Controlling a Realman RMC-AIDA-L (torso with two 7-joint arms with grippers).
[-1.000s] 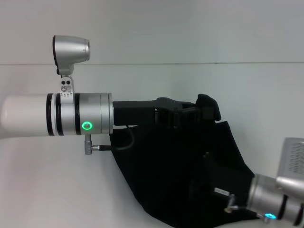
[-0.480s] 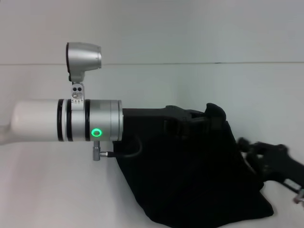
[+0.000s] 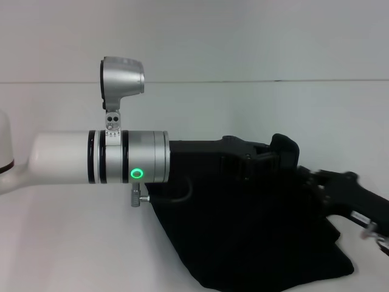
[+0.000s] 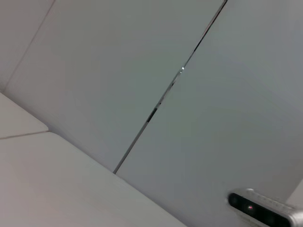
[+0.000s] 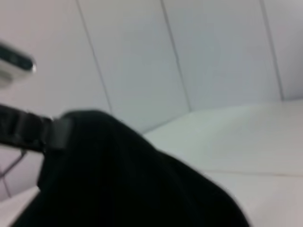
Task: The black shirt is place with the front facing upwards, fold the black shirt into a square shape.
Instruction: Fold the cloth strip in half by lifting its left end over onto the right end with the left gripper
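The left arm (image 3: 100, 158) reaches level across from the left, its white forearm ending in a silver wrist with 3 black bands and a lit green ring. A silver camera (image 3: 121, 79) stands up on a bracket on top of that wrist. The left gripper (image 3: 276, 155) is raised above the counter (image 3: 73, 243) and clamped on a lifted edge of the black shirt (image 3: 255, 237), which hangs from it down to the counter. The right gripper (image 3: 325, 185) comes in from the right, just beside the hanging shirt, lower than the left gripper; how its jaws stand cannot be made out.
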